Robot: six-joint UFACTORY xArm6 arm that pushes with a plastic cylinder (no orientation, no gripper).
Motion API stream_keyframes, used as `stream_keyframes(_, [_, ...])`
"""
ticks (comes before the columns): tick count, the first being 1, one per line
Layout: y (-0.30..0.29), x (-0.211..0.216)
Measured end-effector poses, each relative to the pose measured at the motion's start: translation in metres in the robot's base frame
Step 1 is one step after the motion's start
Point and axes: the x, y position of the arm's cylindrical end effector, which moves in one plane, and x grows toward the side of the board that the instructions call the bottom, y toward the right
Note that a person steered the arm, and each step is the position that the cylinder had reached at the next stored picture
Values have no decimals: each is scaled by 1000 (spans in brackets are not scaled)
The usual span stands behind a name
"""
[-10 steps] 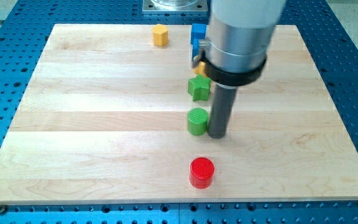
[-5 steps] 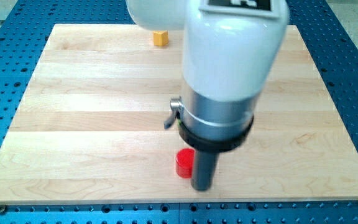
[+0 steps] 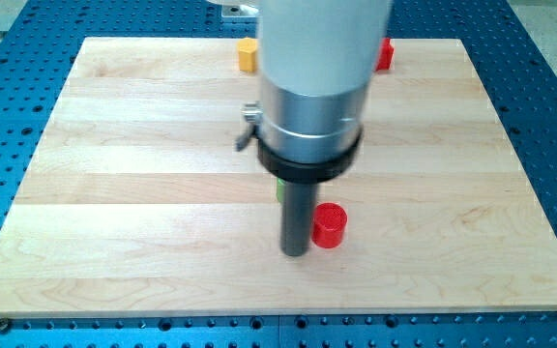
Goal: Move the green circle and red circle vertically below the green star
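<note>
Nearest the view's bottom, my tip [image 3: 295, 253] is being seen resting on the board [image 3: 114, 222], approx. centre, low down. No gripper is being carried: the arm ends in a plain rod, so nothing is being opened, shut or held.

The red circle [image 3: 329, 225] is sitting just beside the tip, on the view's right & slightly above it; it looks to be touching the rod, or v. nearly so, but contact can't be confirmed.

A thin strip of green [image 3: 279, 188] is being glimpsed at the rod's left edge, just under the dark collar of the arm [image 3: 312, 97]; most of it is being hidden, so shape can't be told, nor whether it is the circle or the star. The rest of the green blocks are being covered by the arm.

Further up, near the view's top edge, a yellow block [image 3: 248, 55] is showing left of the arm, partly hidden. A 2nd red block [image 3: 385, 53] is poking out on the arm's right, w/ shape unclear.
</note>
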Motion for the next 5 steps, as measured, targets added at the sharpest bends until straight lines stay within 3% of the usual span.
stream_keyframes(1, [-15, -34])
stream_keyframes(2, [10, -62])
stream_keyframes(4, [-31, -108])
stream_keyframes(5, [-33, -40])
